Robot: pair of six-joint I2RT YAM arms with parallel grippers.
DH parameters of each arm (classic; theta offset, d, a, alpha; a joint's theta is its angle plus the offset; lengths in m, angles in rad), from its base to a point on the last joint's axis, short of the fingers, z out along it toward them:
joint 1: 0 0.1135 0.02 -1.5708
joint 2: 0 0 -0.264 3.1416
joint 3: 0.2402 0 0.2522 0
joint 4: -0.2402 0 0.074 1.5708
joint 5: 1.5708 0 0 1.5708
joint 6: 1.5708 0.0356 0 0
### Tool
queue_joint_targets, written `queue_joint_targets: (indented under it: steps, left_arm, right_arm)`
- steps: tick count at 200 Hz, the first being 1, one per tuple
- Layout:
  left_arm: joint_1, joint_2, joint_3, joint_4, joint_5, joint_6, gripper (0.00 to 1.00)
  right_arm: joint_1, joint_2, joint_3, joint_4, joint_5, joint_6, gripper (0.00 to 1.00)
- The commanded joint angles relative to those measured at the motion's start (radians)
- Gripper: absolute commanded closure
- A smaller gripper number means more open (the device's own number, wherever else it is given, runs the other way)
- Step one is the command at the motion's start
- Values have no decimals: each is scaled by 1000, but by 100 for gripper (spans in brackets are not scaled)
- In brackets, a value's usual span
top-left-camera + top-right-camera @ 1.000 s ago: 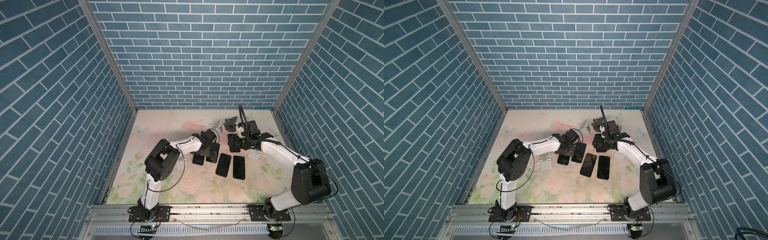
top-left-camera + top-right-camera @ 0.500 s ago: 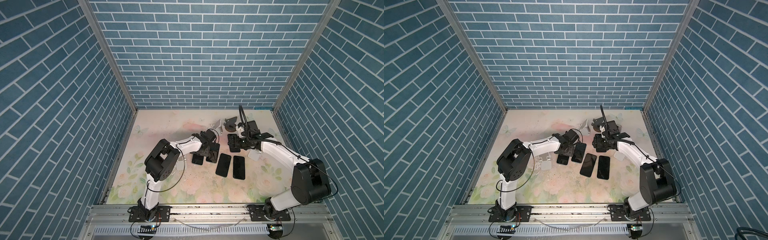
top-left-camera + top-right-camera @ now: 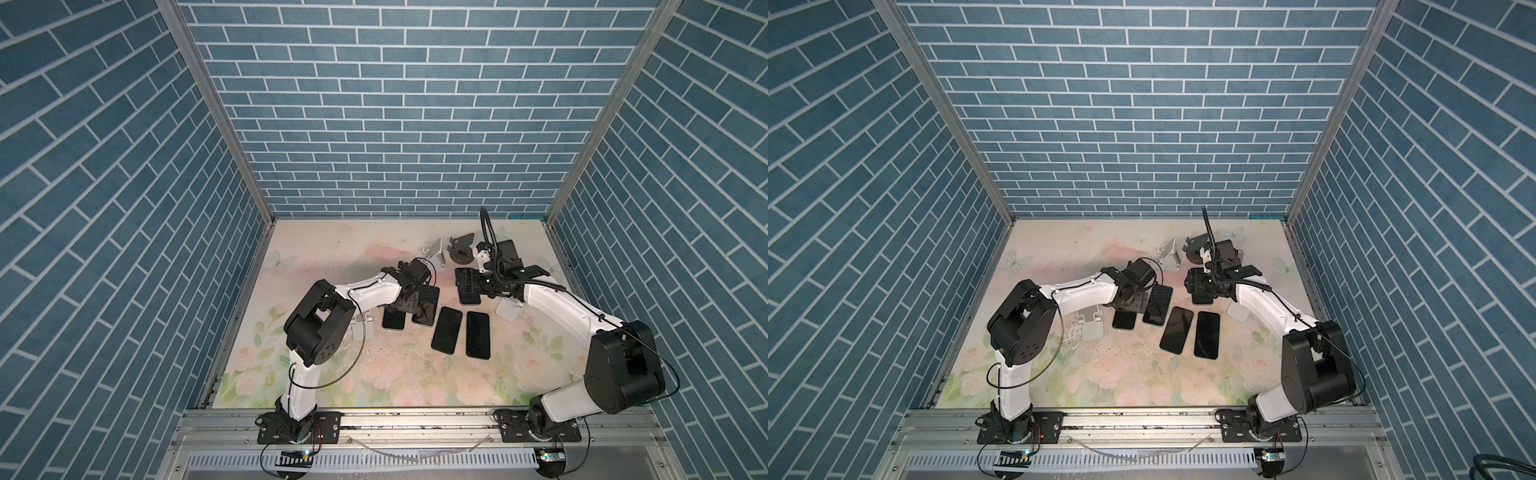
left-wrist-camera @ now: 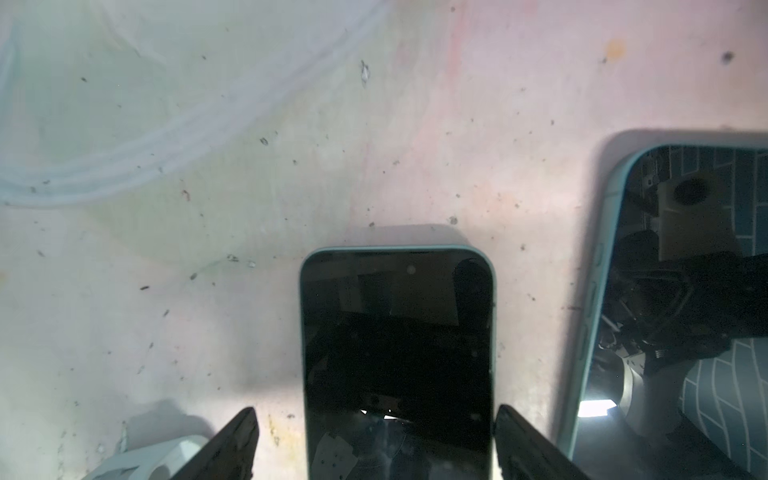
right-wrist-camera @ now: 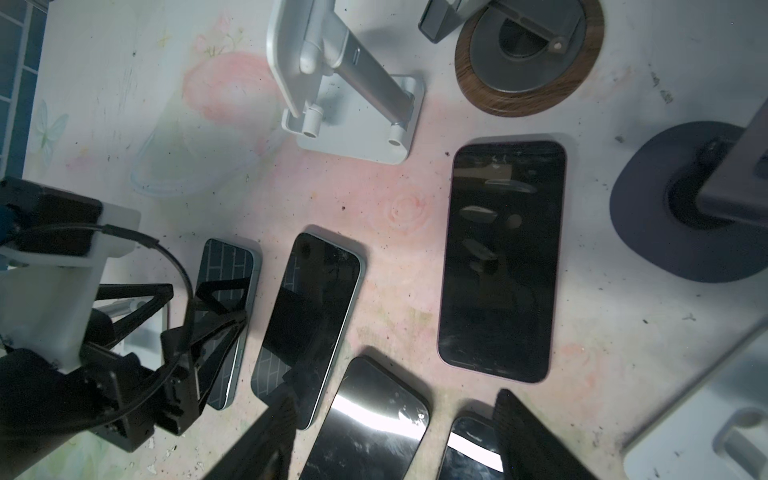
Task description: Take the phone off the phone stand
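Note:
A dark phone [image 4: 397, 353] with a pale green rim lies flat on the floral mat, screen up. My left gripper [image 4: 374, 411] stands open astride its middle, a gap showing on the left side only. In both top views this phone [image 3: 394, 319] [image 3: 1124, 320] is the leftmost of the row, under the left gripper [image 3: 409, 297]. A white phone stand [image 3: 1092, 324] lies empty beside the left forearm. The right gripper [image 5: 395, 397] hangs open and empty above other phones, in a top view at the right gripper [image 3: 469, 286].
Several more phones lie flat: one [image 5: 307, 316] beside the released one, two [image 3: 447, 336] [image 3: 477, 334] nearer the front, a pink-rimmed one [image 5: 500, 257]. Empty stands crowd the back: white [image 5: 349, 83], wood-based [image 5: 528, 54], dark round-based [image 5: 685, 208]. Another white stand [image 5: 706, 424] sits right.
My left gripper has opened and let go of the phone, which now rests on the mat. The right arm has not moved.

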Motion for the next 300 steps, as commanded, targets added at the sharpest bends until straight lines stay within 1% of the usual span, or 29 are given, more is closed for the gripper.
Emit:
queue_joint_targets:
  steps: [1,25,40,83,124,157,203,219,249,264,282,300]
  left_arm:
    - [5,-48,-16,-28,-32,9,9]
    - [4,-80,-25,-21,-37,27,5]
    - [4,-110,-25,-24,-43,40,1]
    - [-7,-257,-57,8,-74,95,0]
    - [-7,-392,-91,29,-111,126,0]
    - [-8,-497,-140,31,-172,151,0]
    - [10,-652,-240,42,-294,175,0]
    - [35,-710,-286,59,-302,187,0]
    - [108,-799,-361,73,-294,196,0]
    - [151,-830,-406,93,-293,209,0]
    - [209,-855,-456,114,-293,206,0]
    - [268,-871,-494,125,-293,202,0]
  right_arm:
    - [-5,-31,-4,9,17,11,24]
    - [-6,-39,-1,7,26,8,24]
    - [-6,-43,0,5,35,5,24]
    - [-12,-68,13,5,78,-6,24]
    - [-16,-80,59,-41,123,-29,24]
    - [-21,-125,59,-43,241,-33,24]
    - [-46,-228,10,-22,452,-38,23]
    - [-84,-261,-6,-26,511,-11,23]
    - [-215,-337,-52,-15,519,30,22]
    - [-291,-366,-72,-13,543,40,22]
    - [-371,-374,-94,11,541,30,22]
    - [-430,-346,-106,20,541,31,22]
